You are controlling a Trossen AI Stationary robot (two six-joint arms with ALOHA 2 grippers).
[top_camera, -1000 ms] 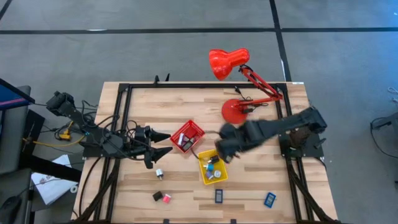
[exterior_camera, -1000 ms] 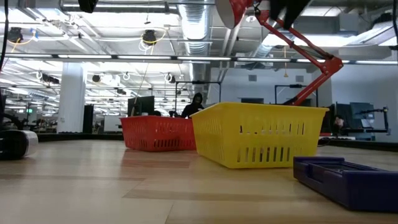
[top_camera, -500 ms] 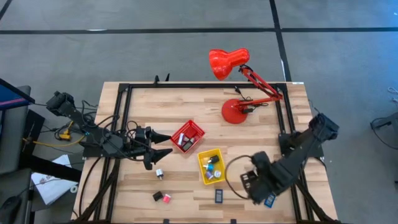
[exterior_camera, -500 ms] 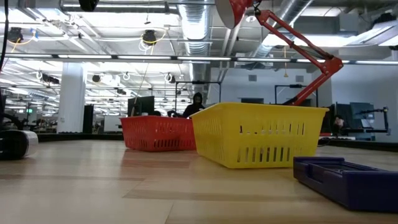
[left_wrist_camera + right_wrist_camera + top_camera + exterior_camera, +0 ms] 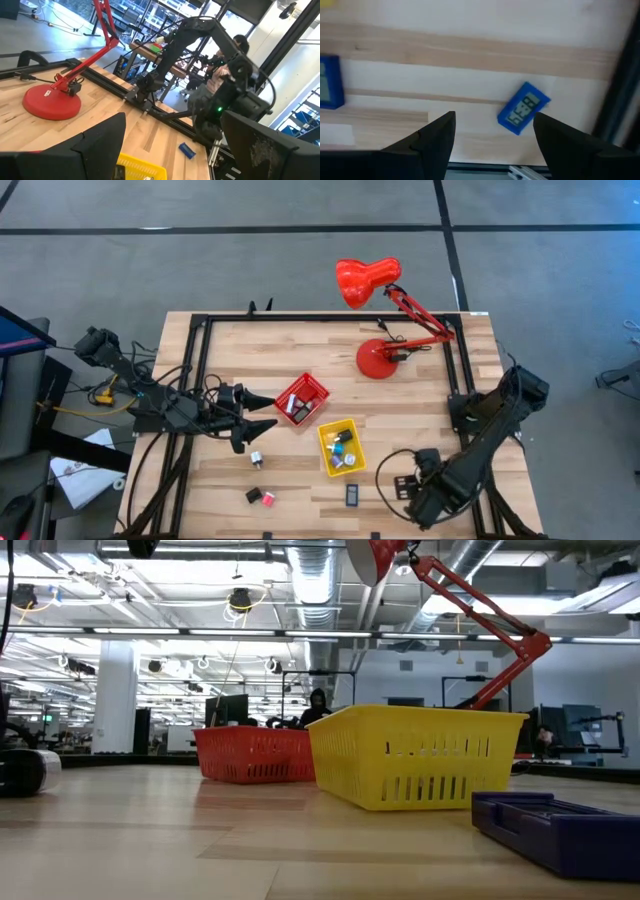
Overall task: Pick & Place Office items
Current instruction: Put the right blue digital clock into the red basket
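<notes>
My right gripper (image 5: 412, 490) hangs open over the table's near right corner. In the right wrist view a small blue flat piece with a grey display (image 5: 523, 108) lies on the wood, ahead of and between the open fingers (image 5: 492, 137), untouched. The arm hides it in the high view. A darker blue flat piece (image 5: 352, 494) lies nearby, at the picture's edge (image 5: 330, 82) in the wrist view. A white-grey piece (image 5: 256, 459), a black one (image 5: 254, 495) and a pink one (image 5: 268, 499) rest on the table. My left gripper (image 5: 262, 414) waits open at the left.
The yellow tray (image 5: 341, 447) and the red tray (image 5: 301, 400) both hold small pieces at mid-table. The red desk lamp stands on its base (image 5: 378, 360) at the far side. A black frame rail (image 5: 620, 100) runs close beside the blue piece.
My right gripper has swung from above the yellow tray toward the table's near right corner and come down over the small blue piece, which the arm now covers in the high view. No piece on the table has moved.
</notes>
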